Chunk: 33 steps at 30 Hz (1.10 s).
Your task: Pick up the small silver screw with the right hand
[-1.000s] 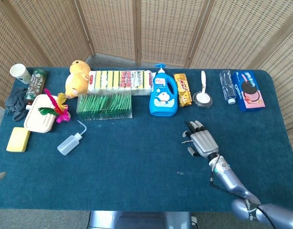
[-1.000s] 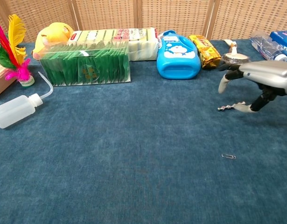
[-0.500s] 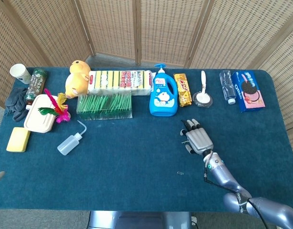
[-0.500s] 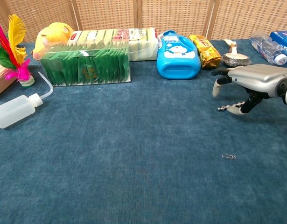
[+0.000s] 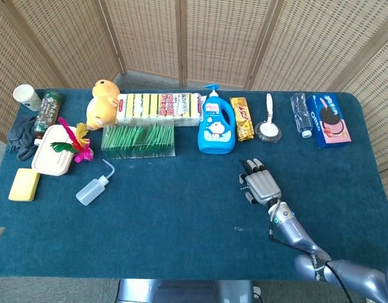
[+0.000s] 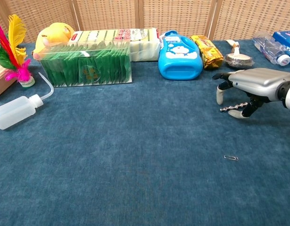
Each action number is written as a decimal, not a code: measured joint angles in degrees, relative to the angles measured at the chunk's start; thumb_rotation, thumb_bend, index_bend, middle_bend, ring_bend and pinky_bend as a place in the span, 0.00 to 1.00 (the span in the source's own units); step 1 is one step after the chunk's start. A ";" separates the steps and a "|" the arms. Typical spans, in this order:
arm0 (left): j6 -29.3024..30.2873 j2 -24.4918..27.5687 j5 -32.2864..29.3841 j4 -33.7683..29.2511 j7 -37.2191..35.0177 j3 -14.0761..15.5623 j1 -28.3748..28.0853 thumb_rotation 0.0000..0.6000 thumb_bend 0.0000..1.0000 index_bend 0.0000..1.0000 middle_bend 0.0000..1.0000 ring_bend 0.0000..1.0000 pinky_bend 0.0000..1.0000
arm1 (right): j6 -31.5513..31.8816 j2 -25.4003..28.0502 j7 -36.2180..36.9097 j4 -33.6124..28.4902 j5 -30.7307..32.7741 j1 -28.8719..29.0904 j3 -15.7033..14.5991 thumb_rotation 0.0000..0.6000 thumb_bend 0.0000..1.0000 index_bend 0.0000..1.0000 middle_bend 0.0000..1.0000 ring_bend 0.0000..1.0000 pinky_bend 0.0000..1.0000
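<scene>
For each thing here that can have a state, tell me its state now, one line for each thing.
right hand: palm down above the cloth, fingers curled, by the silver screw
silver screw: lying by the fingertips, on the cloth
blue detergent bottle: lying on its back, cap on
squeeze bottle: lying on its side
water bottle: lying flat
paper cup: upright
paper clip: flat on the cloth

Bare cloth around paperclip [image 6: 231, 157]

Our blue-carpeted bench [image 5: 181, 208] and its load.
Along the back we see a blue detergent bottle [image 5: 216, 124], green box [image 5: 139, 139], cookie pack [image 5: 330, 119]; a squeeze bottle [image 5: 93, 189] and paperclip [image 6: 231, 157] lie nearer.
</scene>
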 measured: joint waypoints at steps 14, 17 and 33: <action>-0.32 -0.03 0.04 -0.25 0.16 0.10 -0.10 1.00 0.03 0.00 0.00 0.00 0.00 | 0.13 -1.09 2.44 2.42 -0.74 0.58 -0.77 1.00 0.42 0.40 0.00 0.00 0.00; -0.38 -0.02 0.00 -0.23 0.12 0.09 -0.12 1.00 0.03 0.00 0.00 0.00 0.00 | 0.23 -1.23 2.89 2.57 -0.85 0.69 -0.79 1.00 0.42 0.41 0.00 0.00 0.00; -0.58 0.13 0.00 -0.16 -0.33 0.15 -0.17 1.00 0.03 0.00 0.00 0.00 0.00 | 0.39 -2.42 4.97 4.29 -1.37 1.02 -1.22 1.00 0.42 0.43 0.00 0.00 0.00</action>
